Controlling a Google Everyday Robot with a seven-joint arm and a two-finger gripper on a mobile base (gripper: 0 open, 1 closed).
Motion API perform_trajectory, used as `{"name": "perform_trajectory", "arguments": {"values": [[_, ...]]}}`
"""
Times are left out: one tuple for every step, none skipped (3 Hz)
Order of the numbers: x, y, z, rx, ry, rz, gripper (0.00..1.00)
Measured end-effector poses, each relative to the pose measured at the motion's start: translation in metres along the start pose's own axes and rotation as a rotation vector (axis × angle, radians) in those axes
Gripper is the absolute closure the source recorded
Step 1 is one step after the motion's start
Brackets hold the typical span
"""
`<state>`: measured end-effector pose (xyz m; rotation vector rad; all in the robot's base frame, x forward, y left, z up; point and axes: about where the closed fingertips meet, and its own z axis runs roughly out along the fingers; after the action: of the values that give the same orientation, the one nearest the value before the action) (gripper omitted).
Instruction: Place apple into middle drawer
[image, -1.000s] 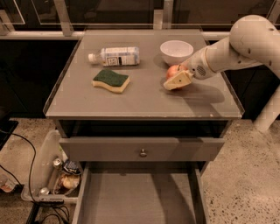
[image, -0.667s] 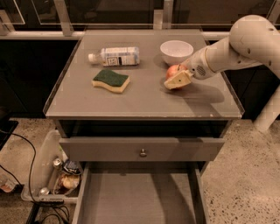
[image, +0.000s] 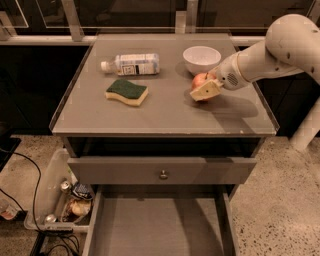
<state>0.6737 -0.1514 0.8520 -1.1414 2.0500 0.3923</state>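
Observation:
The red apple (image: 200, 79) with yellowish patches sits on the grey tabletop (image: 165, 112) at the right, just in front of the white bowl (image: 202, 59). My gripper (image: 201, 88) reaches in from the right and is shut on the apple. One cream finger (image: 206, 92) lies across the apple's front; the other is hidden behind it. The apple rests on the tabletop or just above it. The middle drawer (image: 155, 227) is pulled out below, with a bare flat grey floor.
A green and yellow sponge (image: 127, 92) and a lying plastic bottle (image: 132, 64) are on the tabletop's left half. A drawer front with a round knob (image: 163, 174) sits above the open drawer. A plastic bin of clutter (image: 65, 200) stands on the floor at left.

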Motion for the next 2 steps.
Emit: {"name": "perform_trajectory", "arguments": {"values": [[0.000,0.008,-0.025,-0.017,-0.026,-0.005,1.00],[0.000,0.022,-0.062,-0.020,-0.063,-0.030,1.00]]}}
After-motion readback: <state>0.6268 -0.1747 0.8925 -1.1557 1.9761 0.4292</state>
